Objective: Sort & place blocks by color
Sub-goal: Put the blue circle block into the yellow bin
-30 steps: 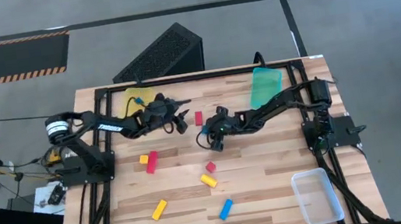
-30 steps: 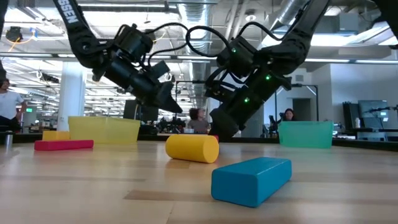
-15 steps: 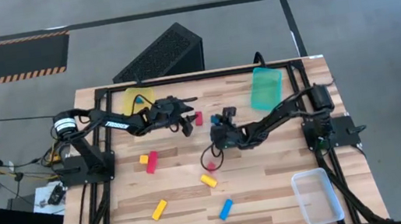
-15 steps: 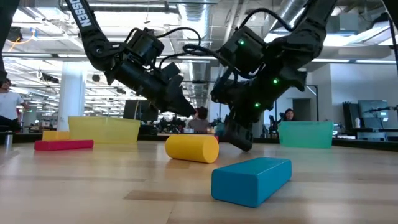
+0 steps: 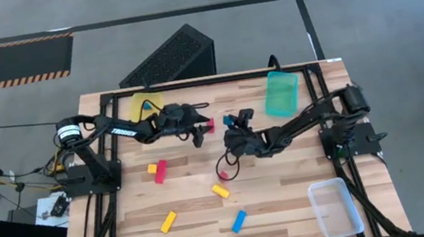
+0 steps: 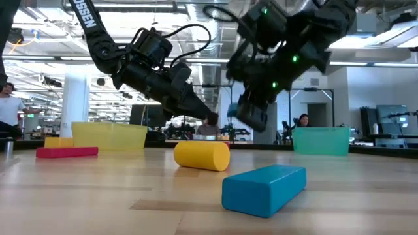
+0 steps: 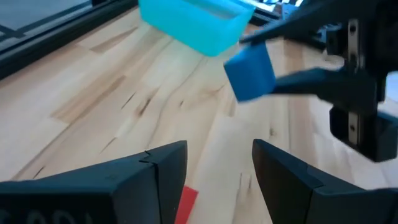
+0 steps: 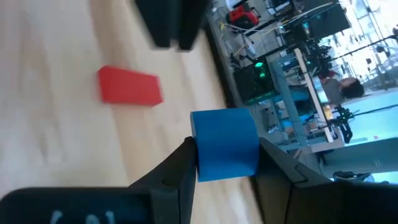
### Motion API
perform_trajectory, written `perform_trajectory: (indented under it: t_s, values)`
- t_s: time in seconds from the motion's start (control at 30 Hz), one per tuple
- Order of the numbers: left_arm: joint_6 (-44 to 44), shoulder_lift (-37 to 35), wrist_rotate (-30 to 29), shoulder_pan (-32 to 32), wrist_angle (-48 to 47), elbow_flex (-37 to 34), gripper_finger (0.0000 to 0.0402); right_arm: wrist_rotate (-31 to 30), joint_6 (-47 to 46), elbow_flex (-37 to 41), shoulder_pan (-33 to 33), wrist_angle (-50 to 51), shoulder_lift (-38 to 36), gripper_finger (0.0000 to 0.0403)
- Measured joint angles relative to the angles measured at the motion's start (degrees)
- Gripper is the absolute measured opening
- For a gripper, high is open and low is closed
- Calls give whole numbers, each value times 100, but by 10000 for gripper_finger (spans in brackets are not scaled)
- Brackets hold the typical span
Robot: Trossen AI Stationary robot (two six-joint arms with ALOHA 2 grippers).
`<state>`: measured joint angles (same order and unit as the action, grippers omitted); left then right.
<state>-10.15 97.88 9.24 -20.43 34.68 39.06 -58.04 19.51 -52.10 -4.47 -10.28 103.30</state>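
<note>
My right gripper [image 5: 231,122] hangs above the middle of the table, shut on a small blue block [image 8: 225,144], which also shows in the left wrist view [image 7: 250,71]. My left gripper [image 7: 217,162] is open and low over the table. A red block [image 5: 209,125] lies flat on the wood just off its fingertips, showing between the fingers [image 7: 186,202] without touching them. Other blocks lie flat nearer the front edge: a yellow and red pair [image 5: 157,170], a yellow cylinder [image 6: 201,155], a yellow bar [image 5: 168,221] and a blue bar [image 6: 264,188]. My right gripper pinches the blue block by two opposite side faces [image 8: 200,152], one finger on each. The block's end sticks out past the fingertips. It is lifted clear of the table.
A yellow tray [image 5: 144,105] sits at the far left behind my left arm. A teal tray [image 5: 281,92] stands at the far right. A clear tray [image 5: 334,208] lies at the near right corner. The two grippers are close together at mid-table.
My right gripper, shut on the blue block, has risen from just above the table and moved a little toward the far edge, turning as it went. My left gripper has moved right toward the red block.
</note>
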Motion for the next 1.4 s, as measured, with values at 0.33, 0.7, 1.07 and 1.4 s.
perform_trajectory:
  t_s: [0.33,0.7,1.07,1.4]
  values:
    - [656,-954,-923,38,-1054,14,171,-48,-790,-2,0,1193,-700,141]
    - [1102,-1389,-848,520,-1178,-86,171,-63,-884,-6,15,1640,-672,141]
    - [1275,-1391,-1713,330,-1614,-91,171,386,-905,1630,417,158,-1550,143]
    - [1334,-1733,-1762,88,-1941,-93,171,1143,-861,2306,270,-362,-2354,144]
